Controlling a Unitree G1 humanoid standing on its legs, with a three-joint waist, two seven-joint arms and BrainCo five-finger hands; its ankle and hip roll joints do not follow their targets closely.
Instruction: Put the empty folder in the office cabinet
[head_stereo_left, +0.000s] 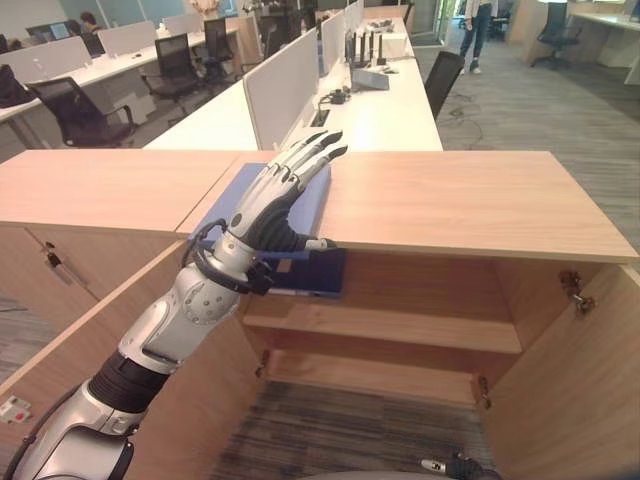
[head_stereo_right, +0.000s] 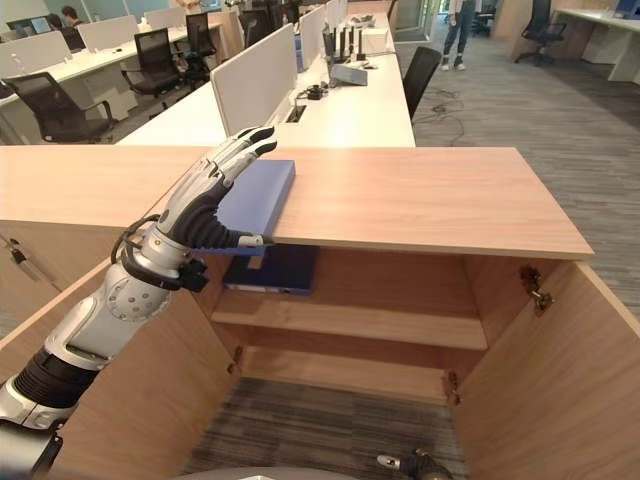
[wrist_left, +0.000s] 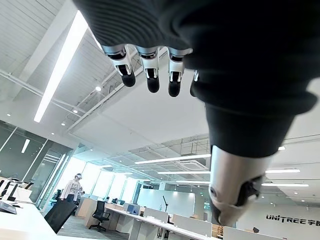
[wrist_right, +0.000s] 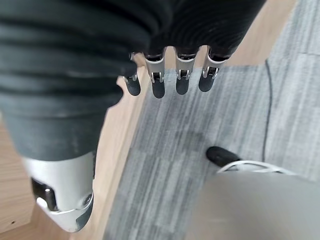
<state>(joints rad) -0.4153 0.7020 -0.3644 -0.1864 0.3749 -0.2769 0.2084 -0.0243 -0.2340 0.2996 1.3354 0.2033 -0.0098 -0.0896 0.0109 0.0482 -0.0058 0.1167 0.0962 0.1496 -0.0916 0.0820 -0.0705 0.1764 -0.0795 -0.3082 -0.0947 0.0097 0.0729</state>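
I am holding my left hand (head_stereo_left: 268, 208) over the blue folder (head_stereo_right: 262, 197), fingers straight and lying close together, reaching toward the folder's far end, with the palm turned up: my left wrist view is looking at the ceiling lights and the fingers there are showing straight, holding nothing. So I judge the back of the hand to be clear above the cover; it is not touching. The folder is lying flat on the cabinet top (head_stereo_left: 470, 200), at its left end, with the near end jutting over the front edge, which I take as the reason for my reach: from there it can be slid off the edge and taken down. My right hand (wrist_right: 167, 80) is hanging low beside the wood panel over the grey carpet, its fingers relaxed and holding nothing. The cabinet (head_stereo_right: 400, 300) below is standing with both doors (head_stereo_right: 545, 380) swung wide, so the way in is free. Inside I am seeing 2 shelves (head_stereo_left: 390, 325); at the left of the upper space, right under the jutting folder, a second dark blue folder (head_stereo_right: 272, 270) is already lying flat, and the rest of that shelf and the lower one are looking bare. The task's folder is therefore not yet inside.
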